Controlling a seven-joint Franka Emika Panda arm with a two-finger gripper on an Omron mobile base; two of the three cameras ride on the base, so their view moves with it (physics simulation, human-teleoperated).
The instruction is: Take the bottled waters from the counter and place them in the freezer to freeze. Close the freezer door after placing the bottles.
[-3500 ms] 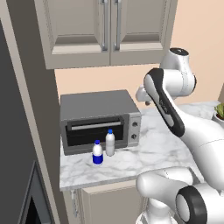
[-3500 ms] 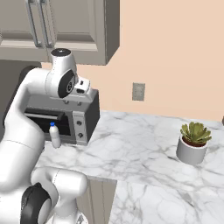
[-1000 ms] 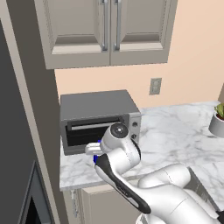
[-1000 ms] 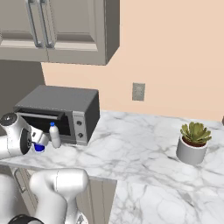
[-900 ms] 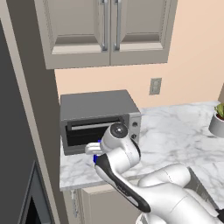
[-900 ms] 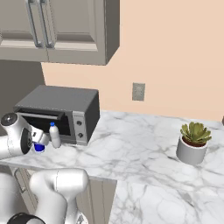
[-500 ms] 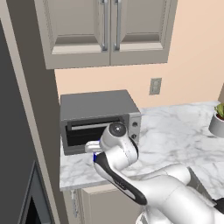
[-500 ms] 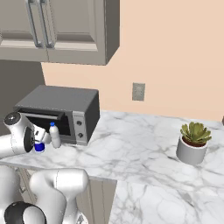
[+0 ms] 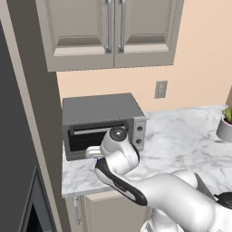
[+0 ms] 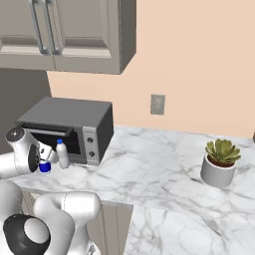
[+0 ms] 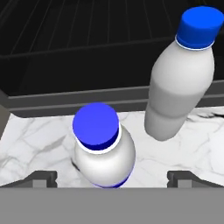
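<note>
Two bottled waters stand on the marble counter (image 10: 159, 164) in front of the toaster oven. In the hand view the wide one with the blue label band (image 11: 105, 159) is right under my gripper (image 11: 114, 178), between the open fingertips (image 11: 41, 177) with gaps on both sides. The slimmer bottle (image 11: 179, 83) stands beyond it to the right. In the right base view the slim bottle (image 10: 62, 153) is upright beside my hand, and the other bottle's blue label band (image 10: 45, 168) peeks out below it. The freezer (image 9: 11, 113) shows as a tall dark grey side at far left; its door is out of view.
The grey toaster oven (image 9: 99, 120) stands directly behind the bottles, its dark glass front close to my hand. A potted succulent (image 10: 220, 162) sits far right on the counter. Beige wall cabinets (image 9: 108, 31) hang above. The counter's front edge (image 9: 86, 188) is just below the bottles.
The arm has swung down from above the toaster oven to the bottles. Over the last second the hand only crept slightly closer; the jaws stayed open and the bottles did not move.
</note>
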